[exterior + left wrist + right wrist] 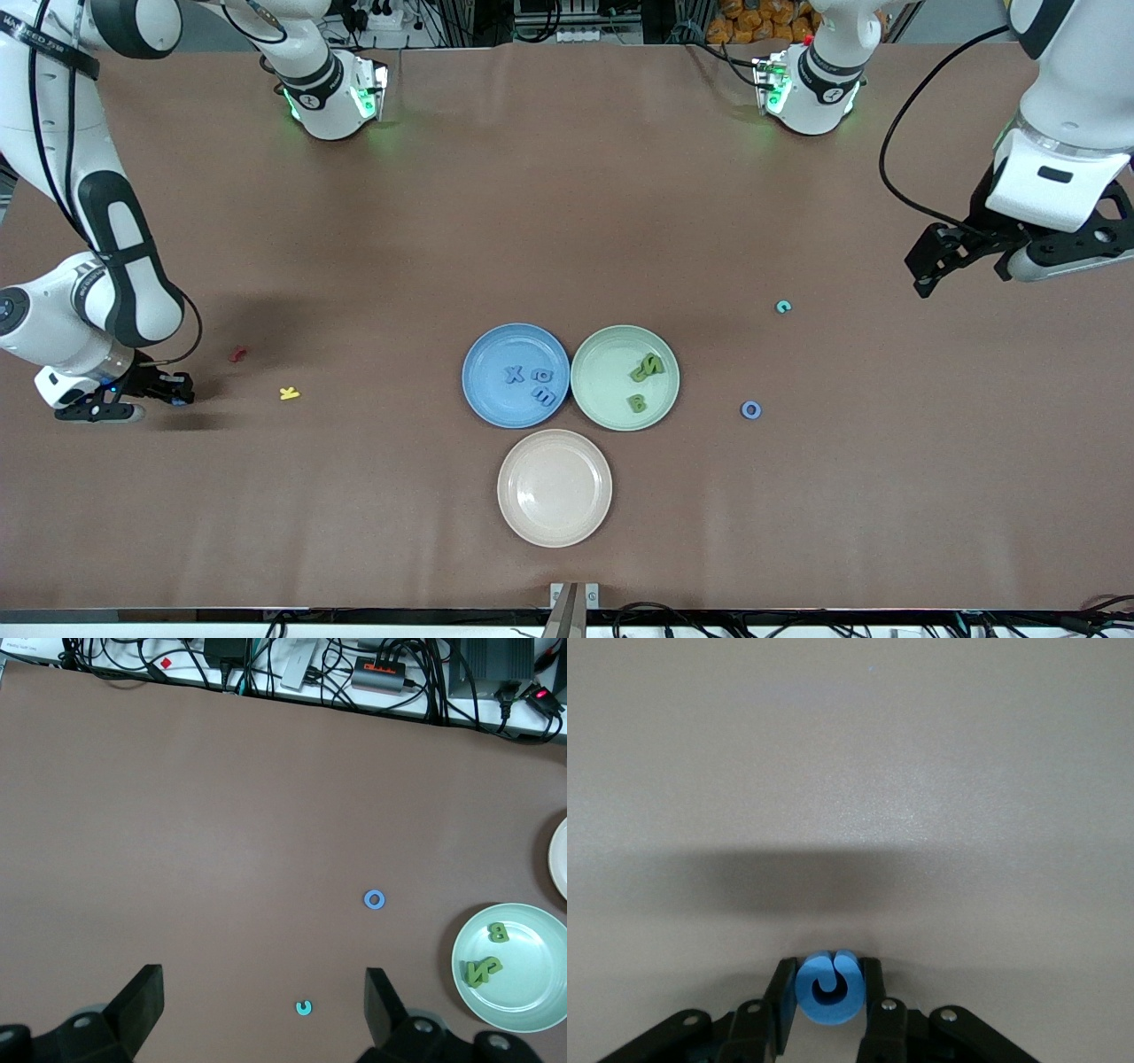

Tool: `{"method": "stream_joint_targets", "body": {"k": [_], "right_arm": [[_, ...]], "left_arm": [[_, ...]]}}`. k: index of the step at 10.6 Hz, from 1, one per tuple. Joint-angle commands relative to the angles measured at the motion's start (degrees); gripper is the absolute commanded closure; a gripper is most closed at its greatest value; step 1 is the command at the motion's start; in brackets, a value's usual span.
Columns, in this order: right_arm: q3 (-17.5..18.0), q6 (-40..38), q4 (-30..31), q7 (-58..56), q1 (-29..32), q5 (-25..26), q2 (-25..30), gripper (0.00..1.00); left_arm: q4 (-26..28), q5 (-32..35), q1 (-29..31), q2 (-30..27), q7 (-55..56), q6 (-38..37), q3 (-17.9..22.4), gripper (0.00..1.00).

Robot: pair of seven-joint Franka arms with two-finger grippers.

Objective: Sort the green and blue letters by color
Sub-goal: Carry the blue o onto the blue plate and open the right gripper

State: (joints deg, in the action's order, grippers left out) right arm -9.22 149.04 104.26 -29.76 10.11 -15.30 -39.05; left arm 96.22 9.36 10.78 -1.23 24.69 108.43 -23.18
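Note:
My right gripper (180, 396) is low at the table near the right arm's end, shut on a blue curled letter (828, 989); its fingers (783, 997) press it from both sides. My left gripper (926, 266) hangs open and empty in the air over the left arm's end of the table; its wrist view (263, 997) looks down on a teal C (304, 1007) and a blue O (375, 899). The blue plate (483, 354) holds three blue letters (514, 375). The green plate (598, 368) holds three green letters, among them an N (647, 366) and a B (637, 403).
The blue O (750, 409) lies beside the green plate toward the left arm's end, and the teal C (783, 307) lies farther from the front camera. A beige plate (555, 523) sits nearer the camera. A red piece (236, 354) and a yellow K (290, 393) lie near my right gripper.

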Motion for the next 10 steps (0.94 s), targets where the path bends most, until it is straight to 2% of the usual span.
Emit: {"method": "stream_joint_targets", "body": {"k": [1, 3, 4, 7, 10], "right_arm": [[1.57, -0.15, -0.28, -0.39, 0.88, -2.54, -0.68, 0.68], [1.48, -1.2, -0.72, 1.36, -1.74, -2.54, 1.68, 0.73], [1.48, -3.73, -0.72, 4.15, -2.8, -2.45, 3.26, 0.73], [1.66, -6.83, -0.72, 13.29, -6.92, -2.54, 6.08, 0.75], [1.66, -7.63, -0.72, 30.58, -17.98, -2.54, 8.37, 0.75]], "left_arm": [[-0.14, -1.62, -3.64, -1.85, -1.31, -1.98, 4.79, 0.0], [-6.02, -1.45, -8.03, 0.17, -1.31, -7.86, 8.66, 0.0], [-7.18, -1.62, -9.79, 0.18, -1.31, -9.54, 11.21, 0.0], [-7.45, -1.71, -10.43, 0.36, -1.22, -10.08, 11.76, 0.0], [-8.32, -3.8, -10.25, 0.27, -1.31, -11.75, 11.84, 0.0]]}}
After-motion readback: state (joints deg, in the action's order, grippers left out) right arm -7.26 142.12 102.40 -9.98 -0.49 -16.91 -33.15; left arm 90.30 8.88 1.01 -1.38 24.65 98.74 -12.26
